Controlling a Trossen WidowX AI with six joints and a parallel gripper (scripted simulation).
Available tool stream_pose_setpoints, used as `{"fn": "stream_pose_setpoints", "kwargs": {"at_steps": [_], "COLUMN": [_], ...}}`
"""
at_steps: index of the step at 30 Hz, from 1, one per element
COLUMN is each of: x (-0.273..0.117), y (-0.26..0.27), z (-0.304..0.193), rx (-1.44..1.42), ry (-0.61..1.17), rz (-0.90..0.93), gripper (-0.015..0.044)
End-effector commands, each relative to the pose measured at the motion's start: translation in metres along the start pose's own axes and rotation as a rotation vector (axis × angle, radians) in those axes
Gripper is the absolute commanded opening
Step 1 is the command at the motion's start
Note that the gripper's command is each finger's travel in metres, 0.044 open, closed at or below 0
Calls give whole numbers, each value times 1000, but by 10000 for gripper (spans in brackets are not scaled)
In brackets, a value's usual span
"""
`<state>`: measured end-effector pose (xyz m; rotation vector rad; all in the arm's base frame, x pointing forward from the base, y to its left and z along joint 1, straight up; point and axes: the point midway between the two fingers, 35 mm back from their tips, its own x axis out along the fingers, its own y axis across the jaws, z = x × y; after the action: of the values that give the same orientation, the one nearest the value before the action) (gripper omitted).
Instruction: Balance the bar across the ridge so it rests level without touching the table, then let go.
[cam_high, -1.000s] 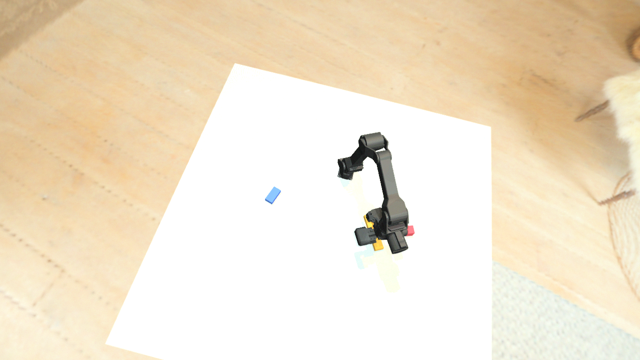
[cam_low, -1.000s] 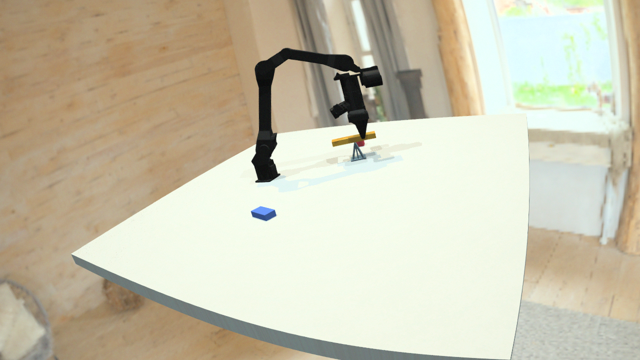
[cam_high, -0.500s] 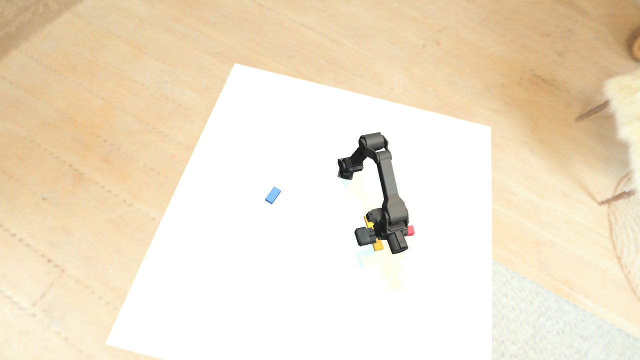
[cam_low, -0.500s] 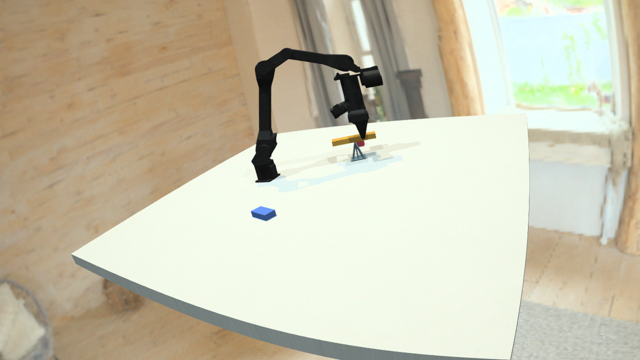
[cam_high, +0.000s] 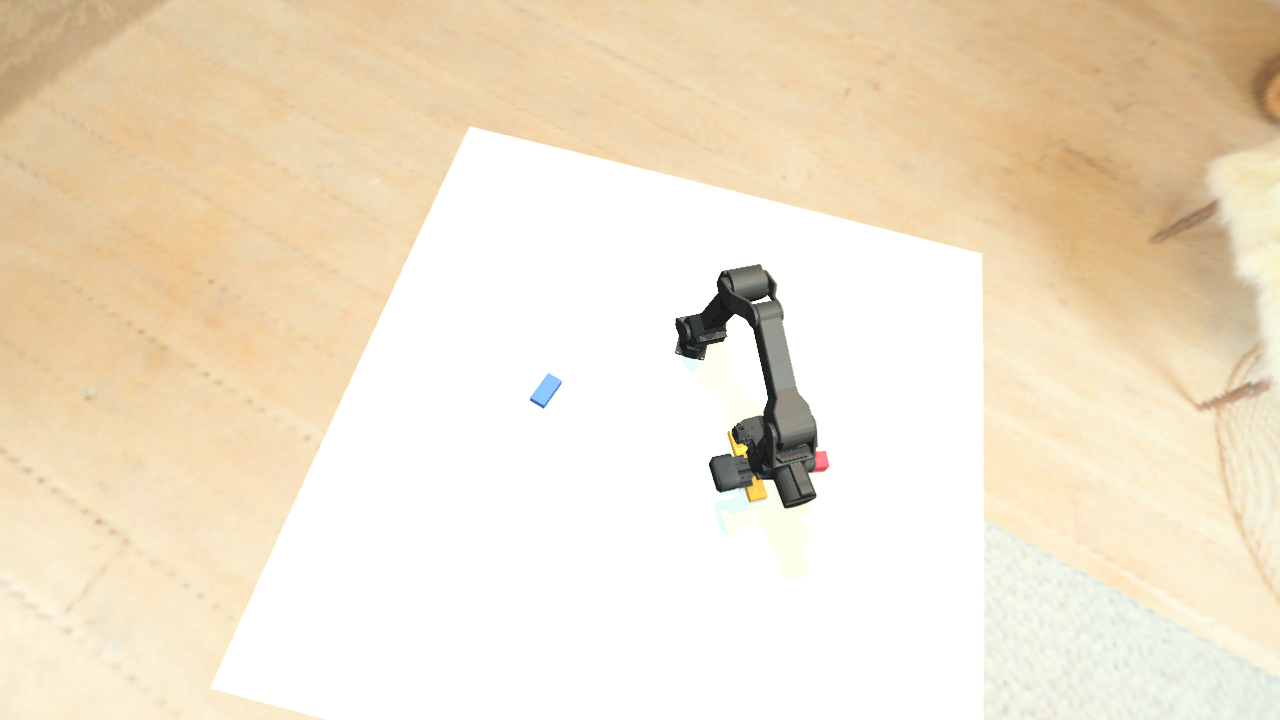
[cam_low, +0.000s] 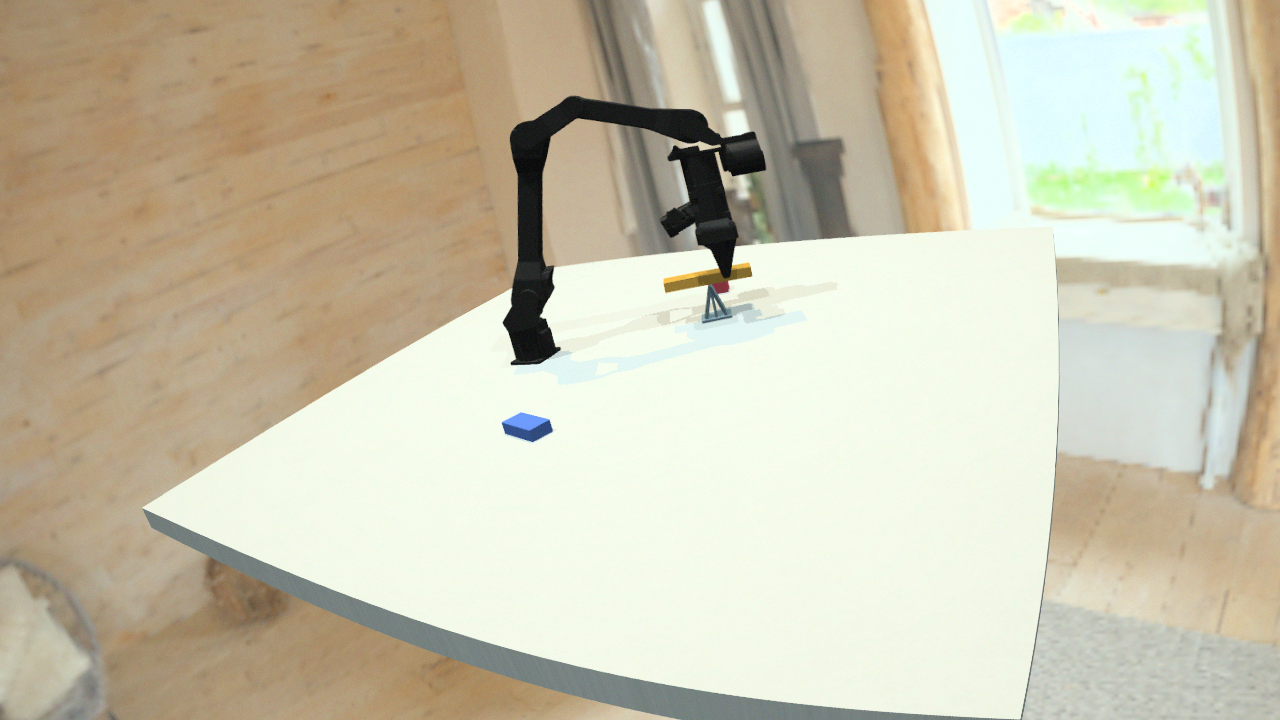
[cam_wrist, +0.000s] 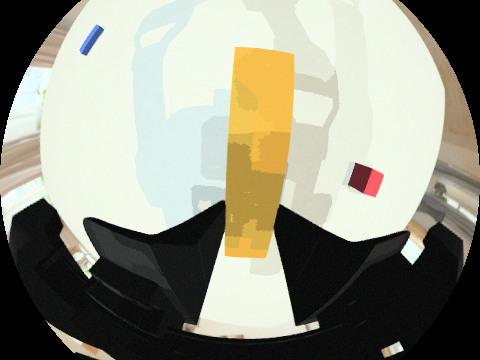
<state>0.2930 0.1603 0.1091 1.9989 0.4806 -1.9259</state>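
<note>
The orange bar (cam_high: 757, 492) (cam_low: 689, 280) (cam_wrist: 257, 115) is off the table. My gripper (cam_low: 726, 274) (cam_wrist: 250, 208) points down and is shut on the bar, off its middle, towards the end farther from the arm's base. In the exterior view the bar slants gently up to the right, nearly parallel to the ridge's base. The grey-blue ridge (cam_low: 716, 318) stands under the bar, with its top at or just below the bar's underside; I cannot tell whether they touch. The bar hides most of the ridge in the wrist view, and the arm hides it in the top view.
A red block (cam_high: 821, 462) (cam_low: 721, 287) (cam_wrist: 361, 178) is close to the ridge, on the side away from the exterior camera. A blue block (cam_high: 546, 390) (cam_low: 527, 427) (cam_wrist: 92, 40) lies farther off on the white table (cam_high: 537, 555) (cam_low: 716, 537).
</note>
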Motion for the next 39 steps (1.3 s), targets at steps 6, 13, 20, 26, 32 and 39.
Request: {"fn": "stream_pose_setpoints", "kwargs": {"at_steps": [6,13,20,26,32,39], "x": [0,0,0,0,0,0], "y": [0,0,0,0,0,0], "z": [0,0,0,0,0,0], "rx": [0,0,0,0,0,0], "ry": [0,0,0,0,0,0], "rz": [0,0,0,0,0,0], "gripper": [0,79,167,167,168,169]}}
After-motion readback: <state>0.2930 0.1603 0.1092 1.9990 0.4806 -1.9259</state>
